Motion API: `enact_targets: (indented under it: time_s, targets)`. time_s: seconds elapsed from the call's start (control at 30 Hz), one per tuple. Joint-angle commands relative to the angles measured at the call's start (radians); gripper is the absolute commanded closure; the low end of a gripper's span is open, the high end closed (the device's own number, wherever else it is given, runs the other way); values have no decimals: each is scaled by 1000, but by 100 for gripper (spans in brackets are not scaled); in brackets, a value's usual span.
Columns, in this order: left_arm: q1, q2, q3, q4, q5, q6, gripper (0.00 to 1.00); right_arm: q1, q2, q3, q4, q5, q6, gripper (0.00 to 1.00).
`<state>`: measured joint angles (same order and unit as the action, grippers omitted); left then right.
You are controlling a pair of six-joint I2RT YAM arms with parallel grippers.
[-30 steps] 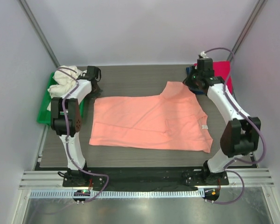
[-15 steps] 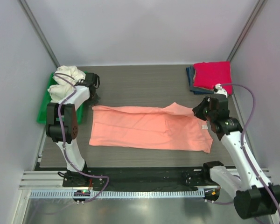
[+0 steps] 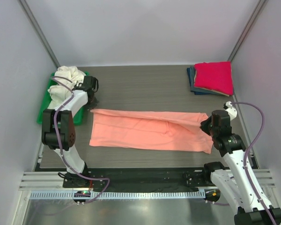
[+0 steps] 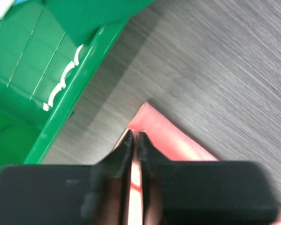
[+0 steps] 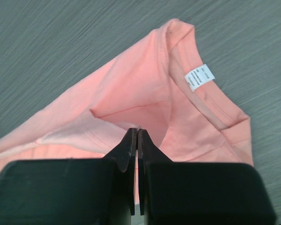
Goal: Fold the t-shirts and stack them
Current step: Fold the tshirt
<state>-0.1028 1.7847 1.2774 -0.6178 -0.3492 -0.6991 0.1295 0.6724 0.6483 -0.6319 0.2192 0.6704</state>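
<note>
The left hand (image 4: pixel 136 140) pinches a corner of the soft salmon-pink cotton t-shirt (image 3: pixel 145 129), the right hand (image 5: pixel 136 136) a fold beside its collar (image 5: pixel 203 105); the shirt lies stretched between them on the grey table (image 3: pixel 140 89).

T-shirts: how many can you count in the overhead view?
4: pink shirt spread mid-table, white shirt bunched on the green tray, red shirt atop a blue shirt; more blue may hide.

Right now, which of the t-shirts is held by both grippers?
The salmon-pink t-shirt, spread out. The cream-white one lies bunched on the green tray; the magenta-red one sits folded.
</note>
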Motion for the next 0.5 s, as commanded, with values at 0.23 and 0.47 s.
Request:
enact_targets:
  time_s: [0.23, 0.47]
  targets:
    - [3, -327, -200, 29, -145, -97, 52, 1, -188, -73, -74, 192, 254, 4]
    - [-17, -380, -195, 119, -41, -14, 55, 1, -151, -126, 69, -35, 225, 3]
